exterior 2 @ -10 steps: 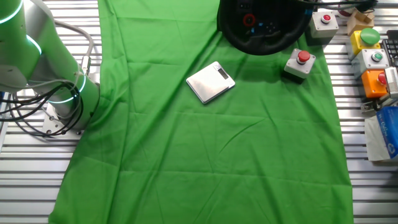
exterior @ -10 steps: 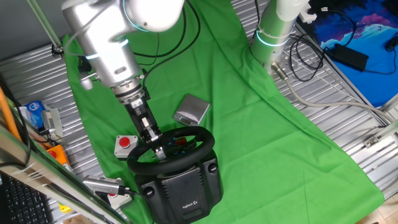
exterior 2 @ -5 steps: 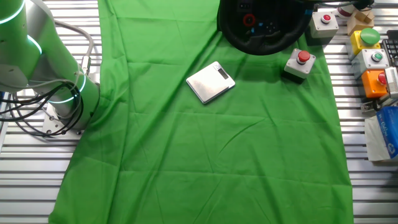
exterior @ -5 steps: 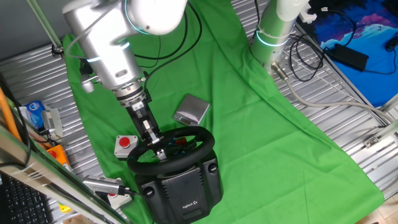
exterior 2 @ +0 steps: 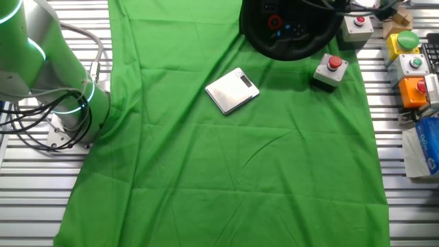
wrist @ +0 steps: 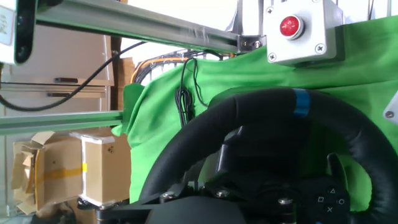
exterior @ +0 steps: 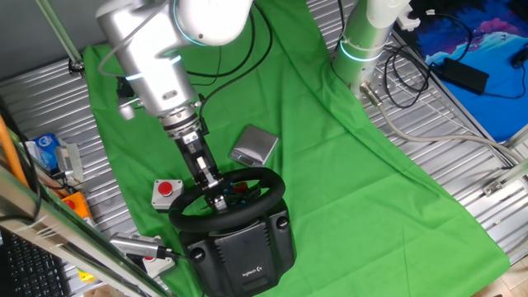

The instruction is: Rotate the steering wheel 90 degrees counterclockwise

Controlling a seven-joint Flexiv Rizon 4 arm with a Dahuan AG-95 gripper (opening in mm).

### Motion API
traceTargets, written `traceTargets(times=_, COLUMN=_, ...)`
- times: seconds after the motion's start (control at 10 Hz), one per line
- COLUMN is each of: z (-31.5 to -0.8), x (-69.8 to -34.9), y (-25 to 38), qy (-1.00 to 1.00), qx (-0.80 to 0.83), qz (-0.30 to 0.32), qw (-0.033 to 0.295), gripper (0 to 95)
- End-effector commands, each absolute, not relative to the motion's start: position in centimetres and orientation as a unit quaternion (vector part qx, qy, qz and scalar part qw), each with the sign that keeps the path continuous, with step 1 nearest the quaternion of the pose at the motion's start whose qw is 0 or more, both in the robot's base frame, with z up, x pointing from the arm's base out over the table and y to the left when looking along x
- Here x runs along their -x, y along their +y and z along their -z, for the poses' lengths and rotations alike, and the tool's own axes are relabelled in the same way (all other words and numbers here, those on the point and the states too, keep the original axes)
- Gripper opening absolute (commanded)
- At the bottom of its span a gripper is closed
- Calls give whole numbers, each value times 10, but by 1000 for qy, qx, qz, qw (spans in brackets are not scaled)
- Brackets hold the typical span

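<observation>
The wheel [exterior: 229, 200] sits low in the centre-left of one fixed view, on its black base [exterior: 241, 249] with a white logo, which rests on the green cloth [exterior: 346, 157] covering the desk [exterior: 462, 148]. In the other fixed view the wheel [exterior 2: 291, 31] is cut by the top edge, right of centre, with red and blue hub buttons showing.

The arm [exterior: 157, 66] reaches down from the upper left of one fixed view, and the hand [exterior: 216, 196] meets the wheel near its middle. Whether its fingers are closed on the rim I cannot tell; they are too small here and do not show in the hand view.

The hand view shows the rim [wrist: 267, 115] arching across the lower half, with a blue stripe [wrist: 300, 102] near its top, right of centre.

A grey box [exterior: 166, 192] with a red button lies just left of the wheel in one fixed view. A silver scale [exterior: 254, 146] lies above the wheel, near it but apart.
</observation>
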State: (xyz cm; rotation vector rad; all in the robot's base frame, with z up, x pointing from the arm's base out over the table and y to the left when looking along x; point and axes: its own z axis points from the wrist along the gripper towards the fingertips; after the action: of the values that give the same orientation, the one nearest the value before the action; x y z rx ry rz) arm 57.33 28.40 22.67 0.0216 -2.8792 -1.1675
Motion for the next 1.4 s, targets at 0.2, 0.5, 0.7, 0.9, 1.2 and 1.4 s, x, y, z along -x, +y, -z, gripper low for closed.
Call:
traceTargets(times=0.2, z=-229, x=-569, y=287, qy=-926, qx=0, qz=378, qw=21, gripper=0)
traceTargets(times=0.5, z=-225, x=-560, y=286, qy=-923, qx=-1, qz=383, qw=20, gripper=0)
traceTargets(times=0.7, z=-228, x=-556, y=287, qy=-917, qx=9, qz=399, qw=25, gripper=0)
traceTargets(times=0.9, z=-226, x=-550, y=287, qy=-921, qx=2, qz=388, qw=21, gripper=0)
traceTargets(times=1.2, z=-226, x=-543, y=284, qy=-921, qx=-2, qz=389, qw=20, gripper=0)
traceTargets(times=1.4, z=-226, x=-538, y=285, qy=-921, qx=-8, qz=389, qw=17, gripper=0)
